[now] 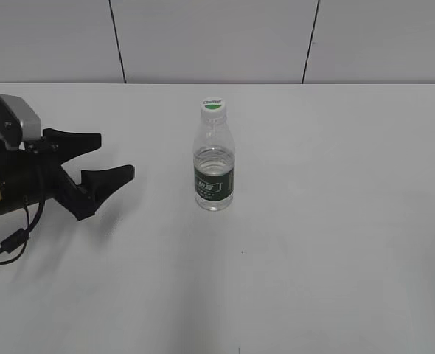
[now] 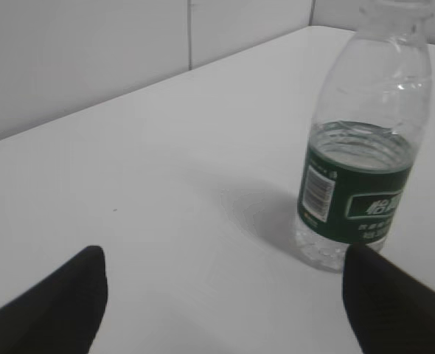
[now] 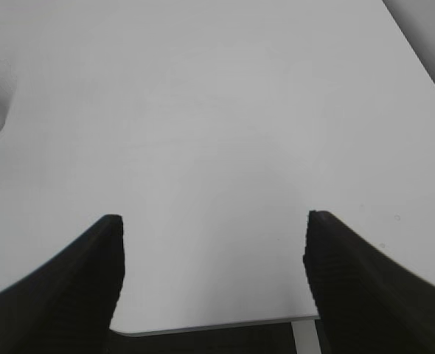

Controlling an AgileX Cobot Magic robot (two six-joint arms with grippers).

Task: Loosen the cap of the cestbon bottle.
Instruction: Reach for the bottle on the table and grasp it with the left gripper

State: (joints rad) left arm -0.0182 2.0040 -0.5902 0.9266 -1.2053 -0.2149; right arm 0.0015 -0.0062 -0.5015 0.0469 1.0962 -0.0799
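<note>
Task looks barely begun, by my read; the cestbon bottle [image 1: 214, 166] stands upright near mid-table [image 1: 335, 243], approx half full of water, w/ the cap [image 1: 214, 107] seated on its neck and nothing touching it; can't tell from here whether the cap is tight or already cracked, but no tool is on it, so I judge the loosening not yet done; the left gripper [image 1: 105, 158] sits well apart to the bottle's left, jaws spread wide and holding nothing, pointed roughly toward the bottle; in the left wrist view the bottle's label band shows ahead and right of centre, nearer the right-hand finger; the right gripper [image 3: 214, 258] is out of the exterior view, also spread w/ nothing between its fingers, over bare table near the edge, bottle base just visible at far left of its view; left to do, in my view: steady the body w/ one gripper, grip the cap w/ the other, twist.
</note>
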